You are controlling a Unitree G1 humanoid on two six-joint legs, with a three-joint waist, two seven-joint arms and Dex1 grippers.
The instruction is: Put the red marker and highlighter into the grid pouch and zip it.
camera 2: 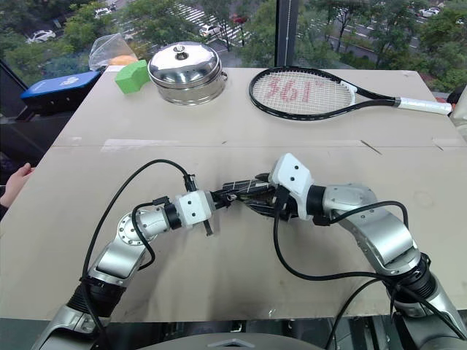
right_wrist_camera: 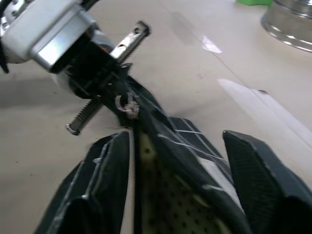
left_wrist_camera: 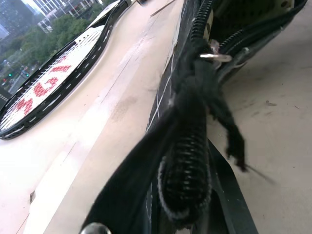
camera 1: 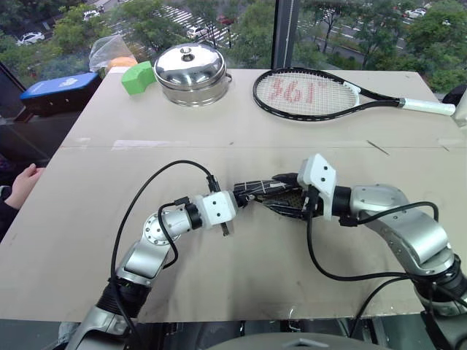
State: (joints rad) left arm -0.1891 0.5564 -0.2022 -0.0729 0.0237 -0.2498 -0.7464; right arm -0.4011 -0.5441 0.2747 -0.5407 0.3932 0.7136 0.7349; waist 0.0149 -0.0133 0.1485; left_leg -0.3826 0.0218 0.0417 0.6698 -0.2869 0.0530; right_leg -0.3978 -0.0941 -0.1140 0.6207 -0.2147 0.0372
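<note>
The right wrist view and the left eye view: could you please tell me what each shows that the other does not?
Only the right wrist view shows the tan lining inside the open mouth of the grid pouch and the right gripper's fingers standing apart on either side of it. Only the left eye view shows the tennis racket, a person's hand at the table's edge, and the blue case. Both show the left gripper shut on the pouch's end, the steel pot and the green block.

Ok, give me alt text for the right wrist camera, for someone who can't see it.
The right gripper has its two black fingers spread either side of the grid pouch, whose zipper is still open. Beyond, the left gripper is shut on the pouch's far end, with a steel pot at the table's back edge.
</note>
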